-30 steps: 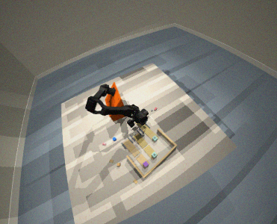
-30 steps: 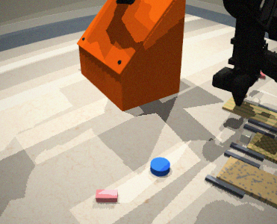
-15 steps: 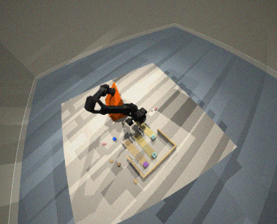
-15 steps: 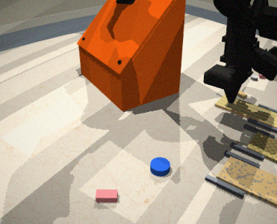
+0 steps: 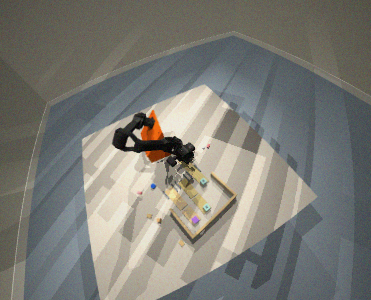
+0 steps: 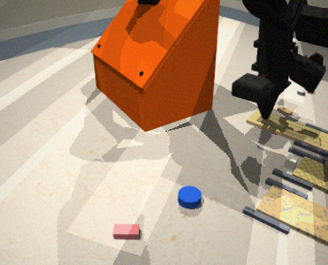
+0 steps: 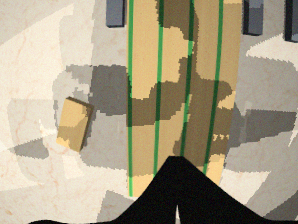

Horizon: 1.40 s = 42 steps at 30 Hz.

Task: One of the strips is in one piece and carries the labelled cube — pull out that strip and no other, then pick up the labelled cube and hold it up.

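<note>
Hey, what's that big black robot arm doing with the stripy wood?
The arm's gripper is shut with nothing in it. Its tips are at the near end of the green-striped strip. It looks like it may be trying to pull that strip out. A purple cube and two teal ones sit farther along.
</note>
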Available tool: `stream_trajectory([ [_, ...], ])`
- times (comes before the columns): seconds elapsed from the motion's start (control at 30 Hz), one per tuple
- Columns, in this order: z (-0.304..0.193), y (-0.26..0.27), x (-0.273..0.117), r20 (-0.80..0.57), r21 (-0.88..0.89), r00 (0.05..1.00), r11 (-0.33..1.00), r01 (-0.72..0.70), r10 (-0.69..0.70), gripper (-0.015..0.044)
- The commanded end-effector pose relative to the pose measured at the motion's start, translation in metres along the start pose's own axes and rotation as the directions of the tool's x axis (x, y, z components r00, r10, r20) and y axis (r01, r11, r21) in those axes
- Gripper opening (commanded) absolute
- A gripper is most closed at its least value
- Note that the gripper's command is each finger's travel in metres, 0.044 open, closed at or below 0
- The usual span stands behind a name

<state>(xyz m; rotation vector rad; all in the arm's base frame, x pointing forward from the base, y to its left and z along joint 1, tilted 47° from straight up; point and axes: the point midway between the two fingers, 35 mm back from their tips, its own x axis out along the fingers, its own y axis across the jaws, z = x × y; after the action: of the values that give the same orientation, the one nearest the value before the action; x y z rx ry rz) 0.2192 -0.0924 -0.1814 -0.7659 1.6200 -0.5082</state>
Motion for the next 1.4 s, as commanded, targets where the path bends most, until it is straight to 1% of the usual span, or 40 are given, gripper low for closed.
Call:
stream_trajectory([
  [0.0, -0.017, 0.0, 0.004, -0.032, -0.018, 0.999, 1.0, -0.001, 0.0, 0.0],
  [1.37, -0.054, 0.0, 0.003, -0.034, -0.019, 0.999, 1.0, -0.001, 0.0, 0.0],
])
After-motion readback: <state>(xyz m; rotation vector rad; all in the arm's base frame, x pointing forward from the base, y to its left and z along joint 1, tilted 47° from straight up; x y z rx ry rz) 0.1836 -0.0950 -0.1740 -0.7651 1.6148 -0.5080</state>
